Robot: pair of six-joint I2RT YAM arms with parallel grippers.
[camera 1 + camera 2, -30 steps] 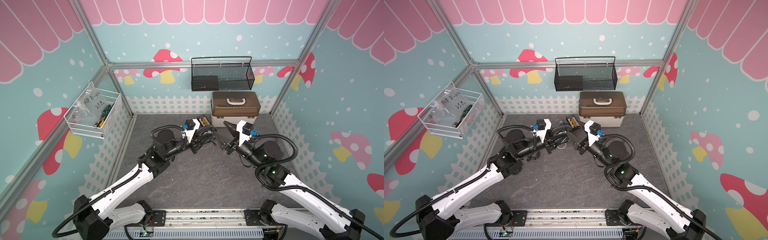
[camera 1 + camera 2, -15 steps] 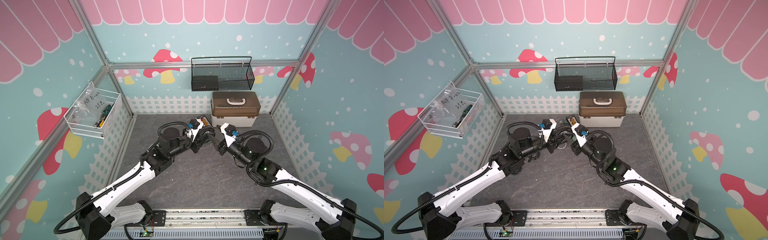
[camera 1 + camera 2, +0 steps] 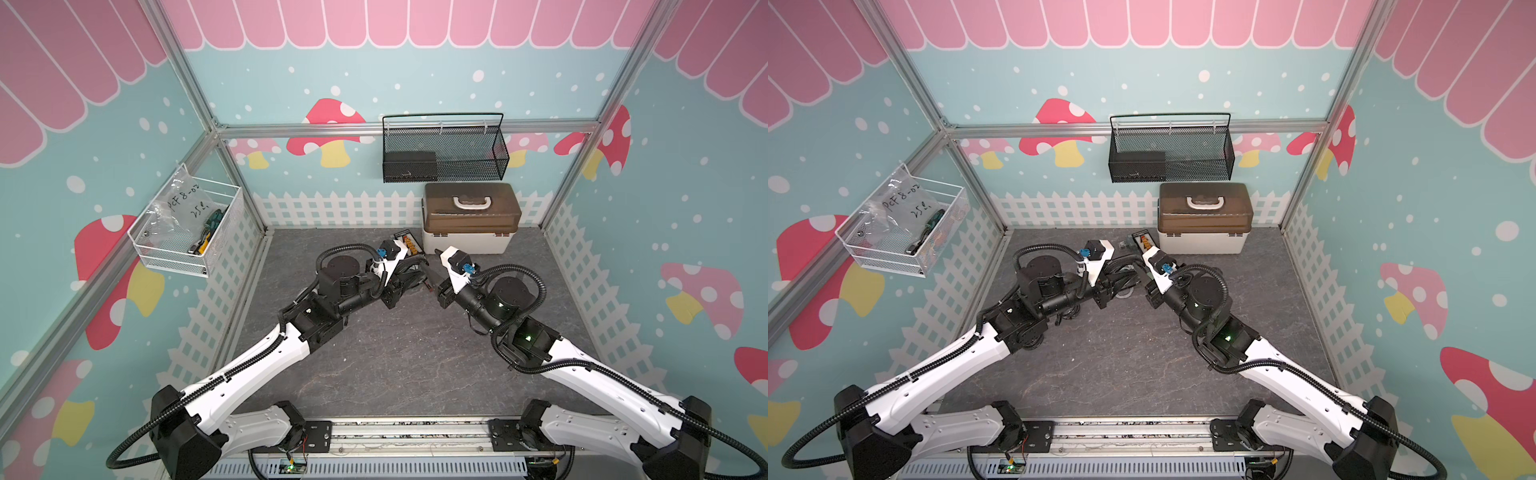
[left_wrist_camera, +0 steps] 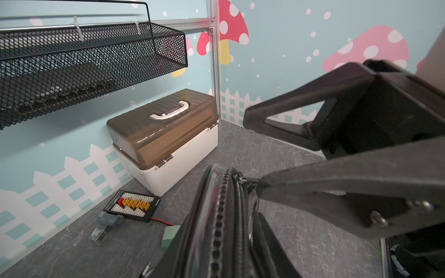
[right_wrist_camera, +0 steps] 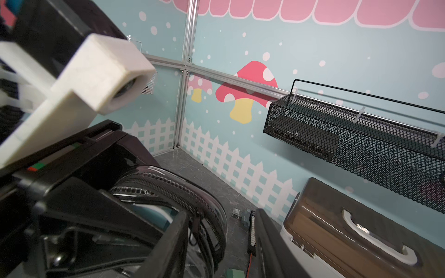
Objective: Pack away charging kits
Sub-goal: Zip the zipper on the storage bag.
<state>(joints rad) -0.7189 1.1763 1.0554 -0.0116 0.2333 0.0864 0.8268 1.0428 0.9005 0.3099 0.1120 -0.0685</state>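
— Looking for the kit: where is it?
— One teal plug (image 4: pixel 169 237) lies on the floor (image 3: pixel 395 357) in front of the box (image 3: pixel 461 243), a little way out from it and half hidden behind the pouch (image 4: pixel 216 204). In the right wrist view a teal patch shows through the pouch's clear side. Whether that is a second plug I cannot tell. The cables I cannot make out.
— And the pouch?
— Also out in front of the box, farther from it than the plug, raised on edge with its zip on top. The two rows of teeth stand apart.
— What has it?
— The left gripper (image 4: pixel 220 227), clamped on it with a finger against each side.
— The right gripper (image 5: pixel 220 214)?
— It faces the left one across the pouch's top. Its jaws stand apart with bare floor showing between them, and nothing is caught there. One fingertip (image 4: pixel 269 190) sits right at the zip pull (image 4: pixel 240 179); touching or just off it, I cannot tell.
— Anything else near the box?
— The board (image 4: pixel 132 204) lies flat just beside its front corner, with a red wire (image 4: pixel 159 220) trailing away from the box. Just past the board, on the side away from the box, sit a grey block (image 4: pixel 112 220) and a small clear packet (image 4: pixel 98 234). The box's lid (image 3: pixel 471 216) is down.
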